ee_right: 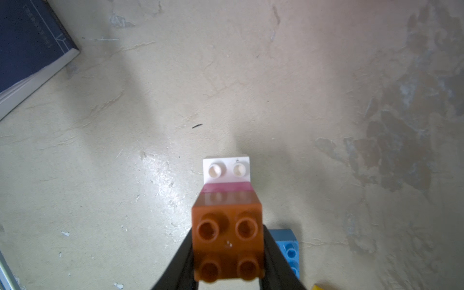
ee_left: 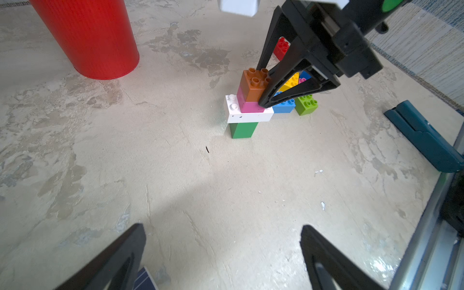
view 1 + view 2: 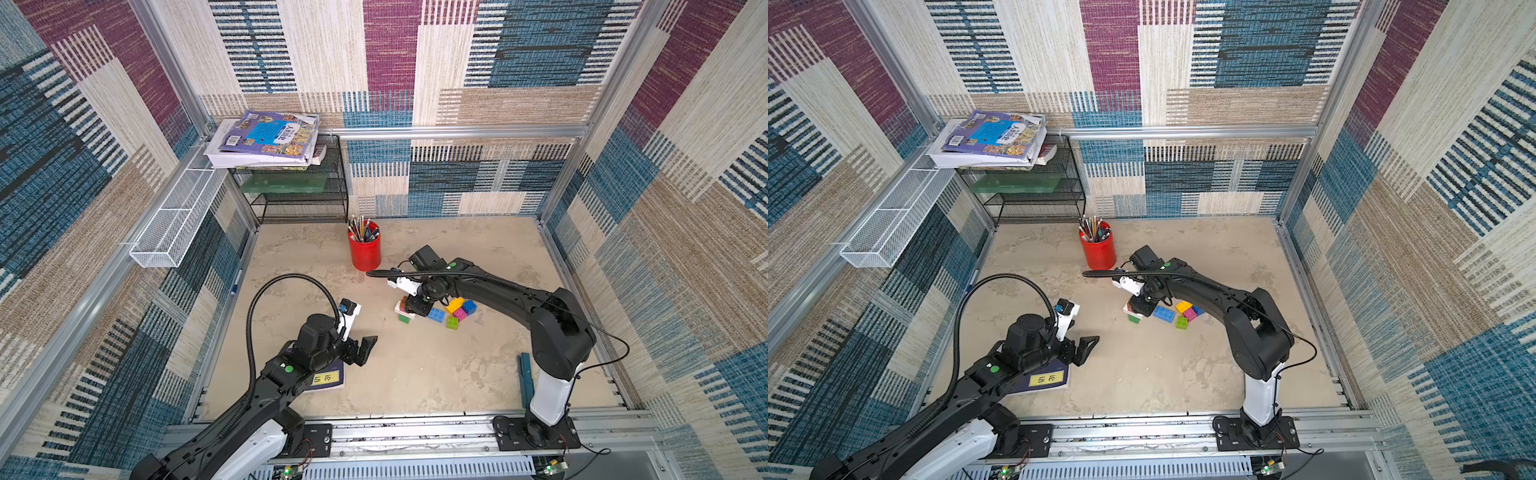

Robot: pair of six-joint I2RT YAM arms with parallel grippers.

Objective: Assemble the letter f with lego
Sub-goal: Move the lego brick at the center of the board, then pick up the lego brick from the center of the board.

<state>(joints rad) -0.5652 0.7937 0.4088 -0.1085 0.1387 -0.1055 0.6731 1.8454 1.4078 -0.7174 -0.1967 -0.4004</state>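
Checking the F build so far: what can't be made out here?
Both top views: the right arm covers the stack; mainly the white oblong plastic brick and green square plastic brick peek out.
Left wrist view: the right tool, shut on the brown square plastic brick, hides most of the red plastic brick.
Right wrist view: the white brick hides the green one; the bottom edge cuts the yellow plastic brick.

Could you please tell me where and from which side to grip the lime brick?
Probably from straight above, across two opposite flat walls of the lime brick: it sits studs up, and the blue brick crowds one side, so use the free pair.
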